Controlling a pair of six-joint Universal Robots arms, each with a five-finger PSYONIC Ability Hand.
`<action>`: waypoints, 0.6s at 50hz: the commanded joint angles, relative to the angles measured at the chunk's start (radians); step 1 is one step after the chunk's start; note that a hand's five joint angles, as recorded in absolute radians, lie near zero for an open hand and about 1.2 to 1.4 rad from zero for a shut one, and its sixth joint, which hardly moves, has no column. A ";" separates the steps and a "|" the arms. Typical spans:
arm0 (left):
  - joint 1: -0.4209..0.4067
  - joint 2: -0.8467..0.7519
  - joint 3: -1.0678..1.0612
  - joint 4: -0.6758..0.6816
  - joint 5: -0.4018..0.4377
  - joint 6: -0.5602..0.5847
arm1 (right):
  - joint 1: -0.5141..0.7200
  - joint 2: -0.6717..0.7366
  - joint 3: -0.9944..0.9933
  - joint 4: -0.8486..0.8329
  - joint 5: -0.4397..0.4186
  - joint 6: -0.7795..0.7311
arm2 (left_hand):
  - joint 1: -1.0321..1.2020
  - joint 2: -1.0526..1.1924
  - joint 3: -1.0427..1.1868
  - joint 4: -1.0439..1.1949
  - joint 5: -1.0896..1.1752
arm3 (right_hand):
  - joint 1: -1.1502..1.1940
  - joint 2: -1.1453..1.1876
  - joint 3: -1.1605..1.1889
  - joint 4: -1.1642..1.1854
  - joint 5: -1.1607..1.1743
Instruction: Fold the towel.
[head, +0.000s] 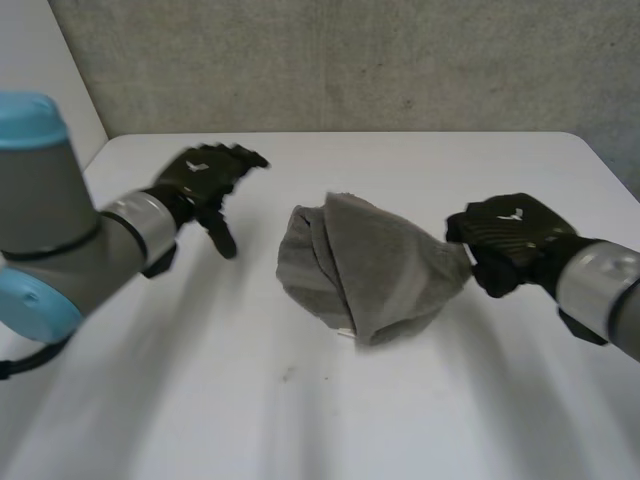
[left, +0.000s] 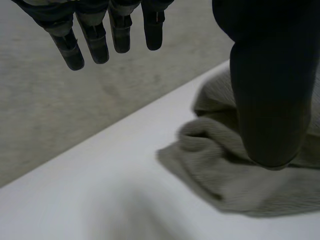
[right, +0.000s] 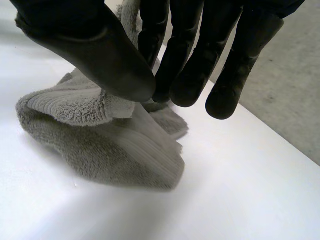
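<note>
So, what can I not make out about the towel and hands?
- Head view: the back of the right hand hides its fingers at a corner of the towel.
- Right wrist view: thumb and fingers cover the pinched cloth; how much is held is unclear.
- Left wrist view: the thumb of the left hand covers part of the towel; an edge cuts off more.
- Every view: the top fold hides the towel's lower layers.
</note>
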 joint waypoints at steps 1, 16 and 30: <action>-0.112 -0.083 -0.025 0.116 0.009 -0.010 | -0.132 -0.147 0.119 -0.022 -0.143 0.050 | 0.029 0.034 0.033 0.034 0.022 | 0.057 0.084 0.063 0.055 0.036; -0.224 -0.298 0.207 0.314 0.009 -0.008 | -0.256 -0.293 0.333 -0.013 -0.285 0.050 | 0.056 0.060 0.060 0.061 0.049 | 0.057 0.084 0.063 0.055 0.036; -0.244 -0.574 0.557 0.134 0.130 -0.004 | -0.264 -0.420 0.398 0.013 -0.357 0.002 | 0.147 0.151 0.151 0.152 0.140 | 0.057 0.084 0.063 0.055 0.036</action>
